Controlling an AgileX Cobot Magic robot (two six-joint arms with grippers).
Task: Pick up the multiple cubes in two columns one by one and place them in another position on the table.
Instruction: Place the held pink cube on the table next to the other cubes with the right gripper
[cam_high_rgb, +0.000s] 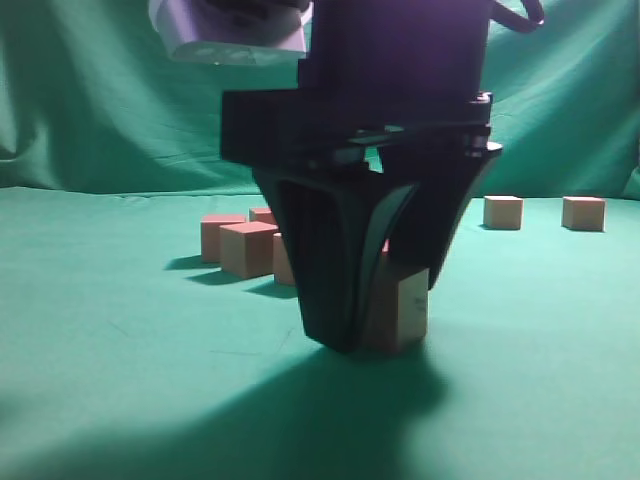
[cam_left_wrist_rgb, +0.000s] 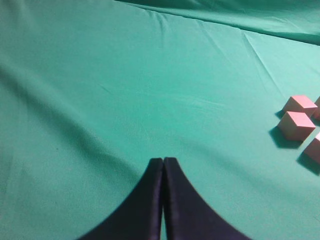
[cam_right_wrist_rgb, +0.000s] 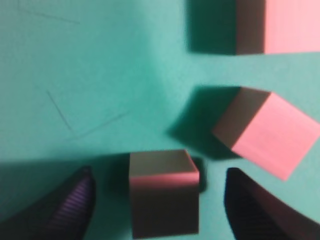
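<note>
While the right gripper (cam_high_rgb: 375, 325) stands low over the table (cam_high_rgb: 100, 330), I count the cubes to judge progress. A cluster of about four cubes (cam_high_rgb: 247, 248) sits toward the middle of the table, behind and left of the gripper in the exterior view; two more cubes (cam_high_rgb: 503, 211) sit well apart toward the far right edge, near the draped backdrop (cam_high_rgb: 100, 90). One cube (cam_high_rgb: 405, 310) rests on the cloth right at the gripper. I cannot tell which group is the source and which the destination, so I judge the task only partway through, with several cubes left to move.

Right wrist view: that cube (cam_right_wrist_rgb: 164, 192) lies between the two fingers (cam_right_wrist_rgb: 70, 205), with green cloth showing on both sides of it. The jaws stand spread and clear of the cube, not pinching it. It sits flat on the table, roughly centred between the fingers. Two neighbouring cubes (cam_right_wrist_rgb: 267, 131) lie just beyond, one turned at an angle, both apart from the fingers.

Left gripper (cam_left_wrist_rgb: 163, 161): fingers pressed together, empty, hovering over bare cloth, with three cubes (cam_left_wrist_rgb: 296, 124) off toward the right edge of its view.
</note>
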